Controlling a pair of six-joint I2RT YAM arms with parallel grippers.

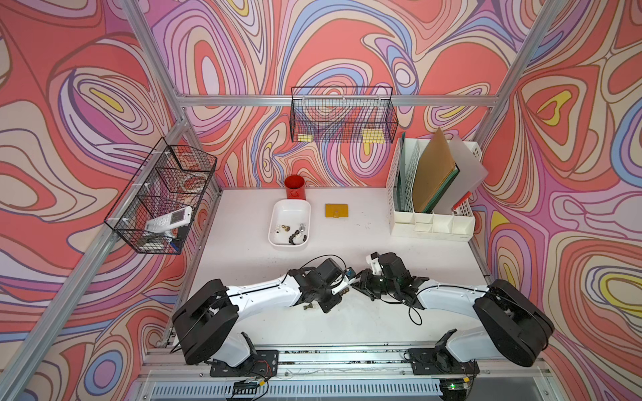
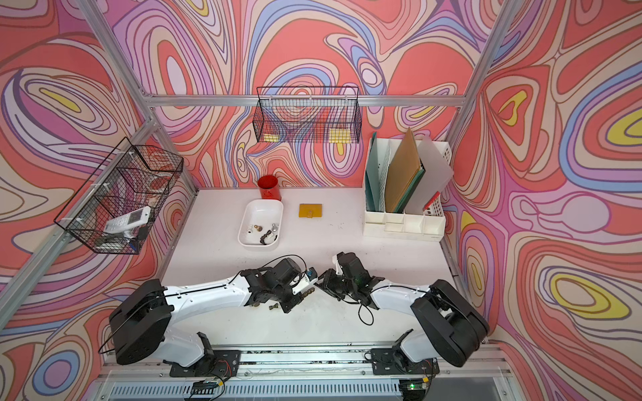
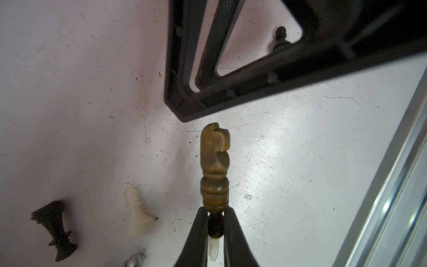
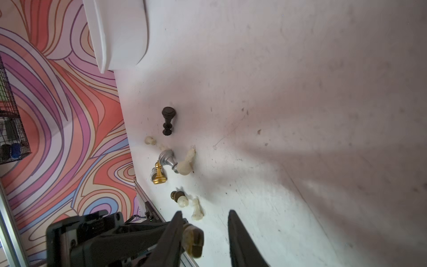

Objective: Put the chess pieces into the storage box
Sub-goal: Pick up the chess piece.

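Note:
My left gripper (image 3: 215,211) is shut on the thin stem of a brown wooden knight (image 3: 215,161), one of the chess pieces, and holds it above the table near the front middle (image 1: 344,292). My right gripper (image 4: 205,212) faces it with its jaws open. The knight's head (image 4: 193,240) sits between them, close to one finger and far from the other. More chess pieces lie on the table: black (image 4: 168,120), silver (image 4: 167,159), gold (image 4: 159,174) and white (image 4: 187,164). The white storage box (image 1: 291,205) stands further back with several pieces (image 1: 295,234) in it.
A red cup (image 1: 294,187) stands behind the box and a yellow card (image 1: 337,210) lies to its right. The white file rack (image 1: 430,222) fills the back right. Wire baskets hang on the left wall (image 1: 163,198) and back wall (image 1: 344,114). An aluminium rail (image 3: 392,185) edges the table.

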